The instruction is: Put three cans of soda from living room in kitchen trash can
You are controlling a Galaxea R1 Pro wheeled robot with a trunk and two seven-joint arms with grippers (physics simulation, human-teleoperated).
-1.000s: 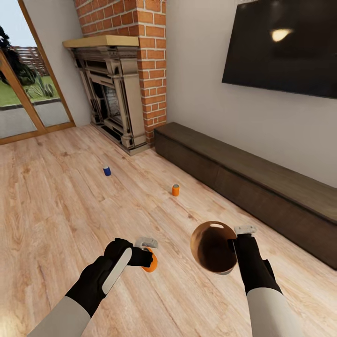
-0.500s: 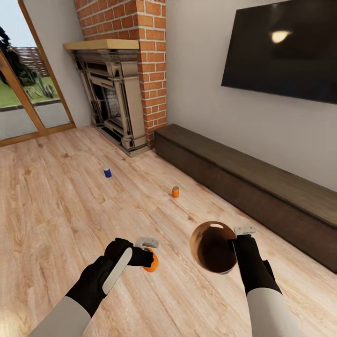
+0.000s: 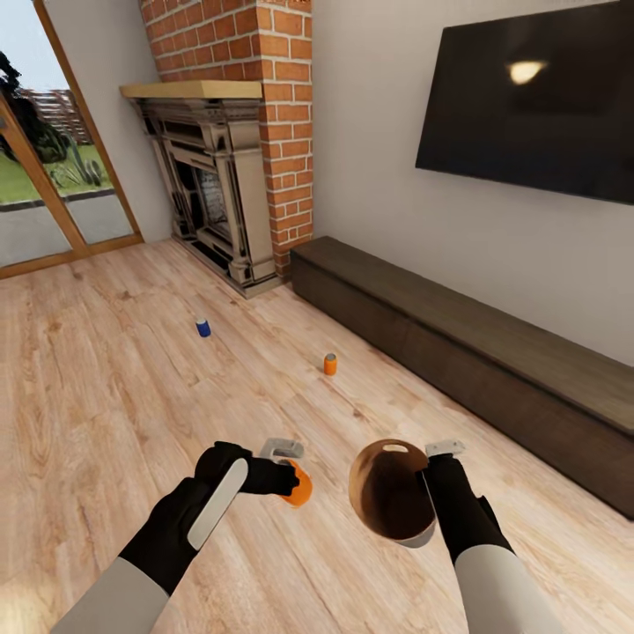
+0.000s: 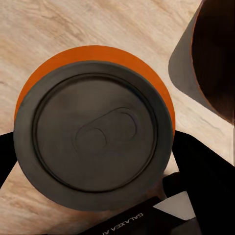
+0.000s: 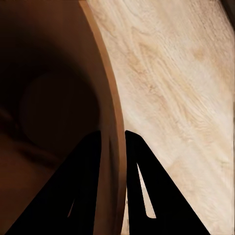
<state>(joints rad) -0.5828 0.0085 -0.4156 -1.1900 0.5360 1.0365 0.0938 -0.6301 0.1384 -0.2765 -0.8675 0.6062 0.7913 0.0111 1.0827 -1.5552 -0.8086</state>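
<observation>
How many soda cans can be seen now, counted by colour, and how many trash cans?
Orange soda cans: 2, one held in the left gripper at, one on the floor
Blue soda can: 1
Trash can: 1, held by the right gripper
Total: 4

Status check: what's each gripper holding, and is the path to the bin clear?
Left gripper shut on orange can. Right gripper shut on bin rim, mouth tipped toward can. Nothing between them. Two cans on floor: blue, orange.
</observation>
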